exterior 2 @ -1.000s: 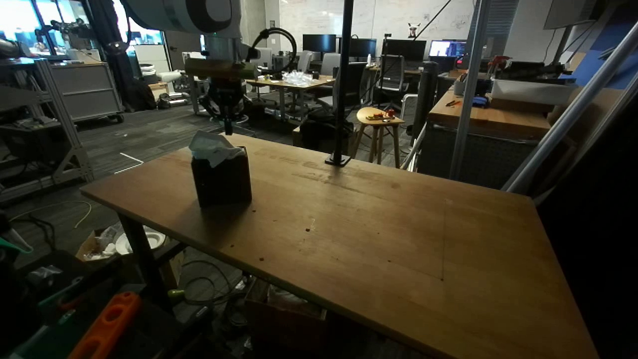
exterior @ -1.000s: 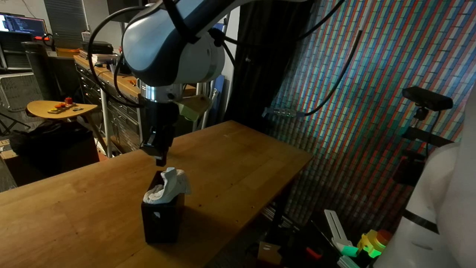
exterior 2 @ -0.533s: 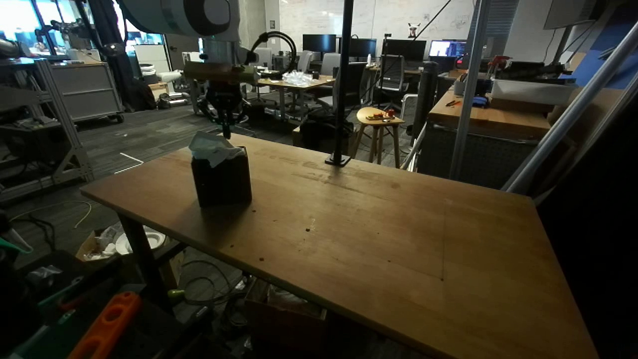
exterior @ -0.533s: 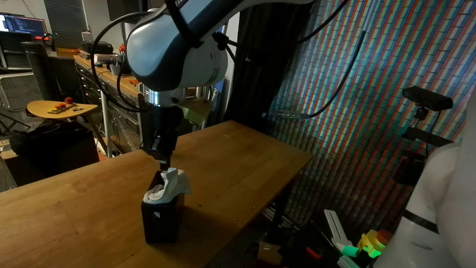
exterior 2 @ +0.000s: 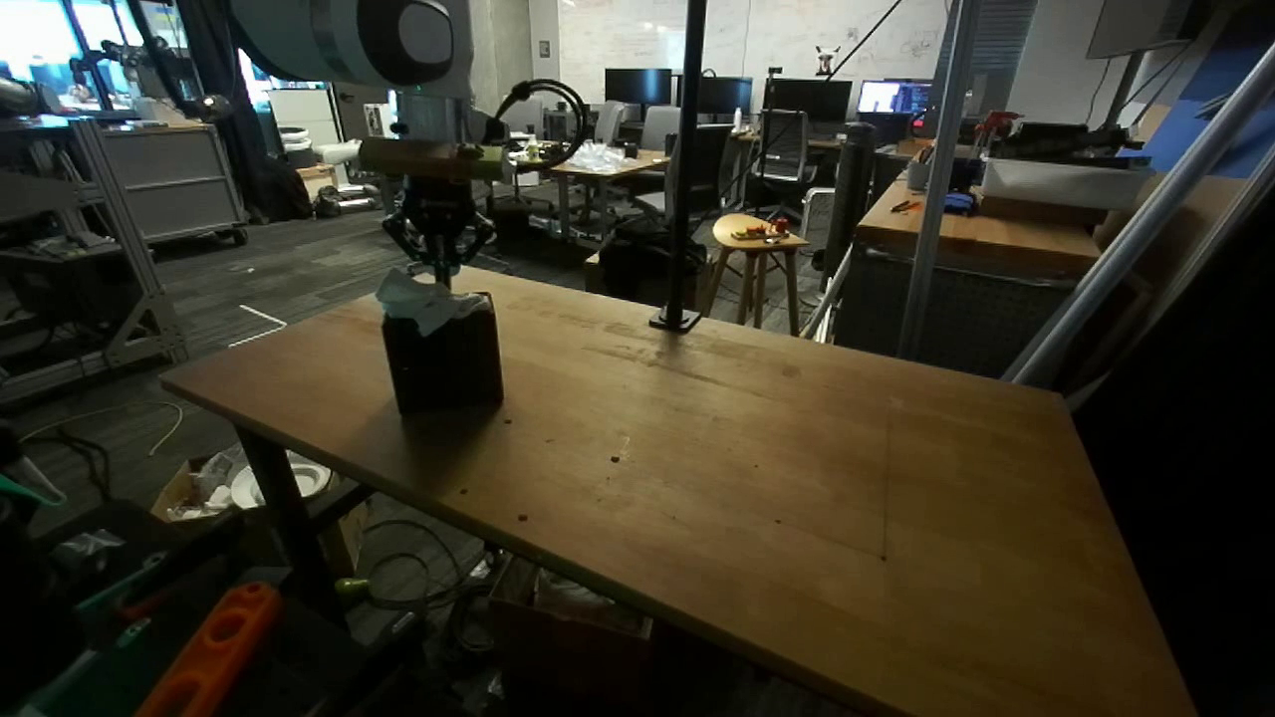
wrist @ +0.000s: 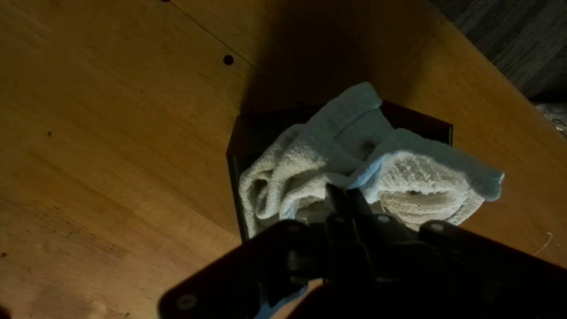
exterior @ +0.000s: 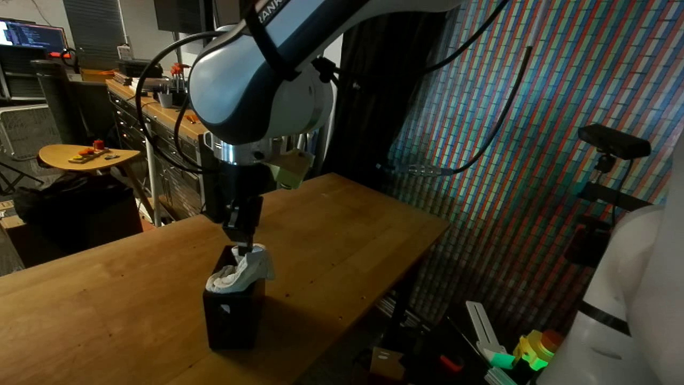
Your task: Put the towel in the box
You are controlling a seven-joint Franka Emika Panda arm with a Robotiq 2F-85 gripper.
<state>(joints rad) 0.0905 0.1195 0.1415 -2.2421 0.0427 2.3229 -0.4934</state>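
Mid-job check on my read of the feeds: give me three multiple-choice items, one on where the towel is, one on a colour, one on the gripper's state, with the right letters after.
1. Where is the towel in relation to the box?
A) Wholly beside it
B) Bunched in its top, partly over the rim
C) Underneath it

2. What colour is the box?
A) Orange
B) White
C) Black

3. How does the gripper stand?
A) Jaws closed or nearly so
B) Jaws spread wide
C) Out of all views

1: B, since the wrist view shows folds within the walls and one end sticking out past them.
2: C, since the walls look black in both exterior views.
3: A, since the wrist view shows the jaws side by side with hardly a gap.
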